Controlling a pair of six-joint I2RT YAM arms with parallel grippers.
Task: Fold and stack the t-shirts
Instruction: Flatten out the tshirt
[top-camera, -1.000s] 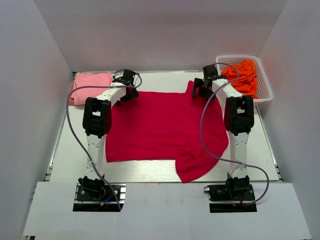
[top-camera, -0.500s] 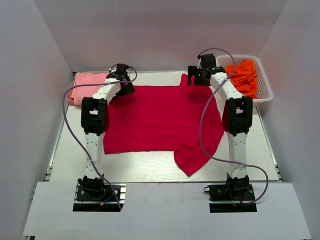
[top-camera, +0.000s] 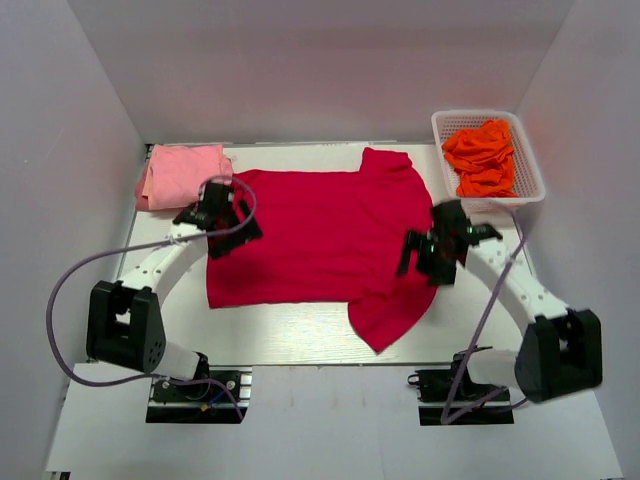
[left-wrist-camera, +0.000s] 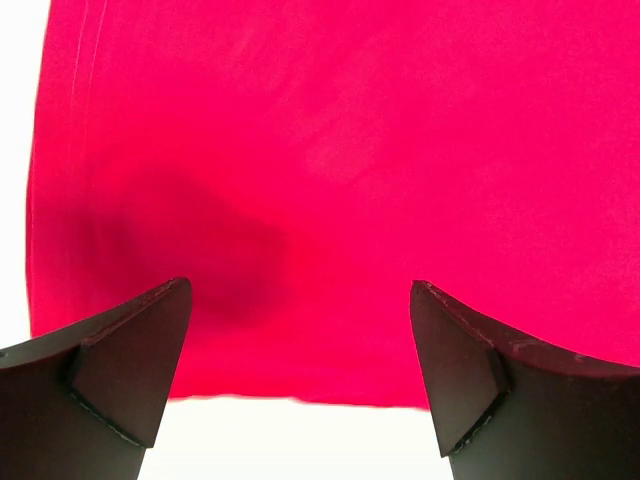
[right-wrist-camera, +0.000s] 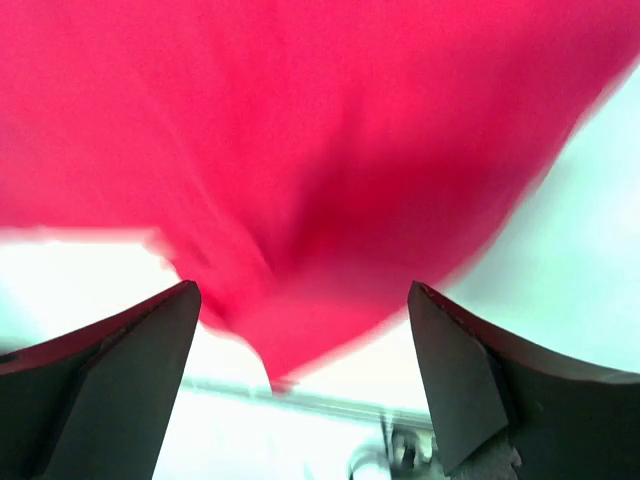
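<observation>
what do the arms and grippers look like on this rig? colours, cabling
The left arm and right arm have white links with bulky black joint housings and black base mounts. A loose grey-lilac cable loops outside each. The left gripper and right gripper are black, with two broad wedge-shaped fingers tapering to tips.

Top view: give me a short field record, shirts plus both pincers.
red shirt: spread on table, unfolded, near-right corner rumpled
pink shirt: folded, far-left corner
orange shirts: crumpled in basket, far right
left pincer: open, above red shirt's left edge, holding nothing
right pincer: open, above red shirt's right side, holding nothing
folded so far: pink only
</observation>
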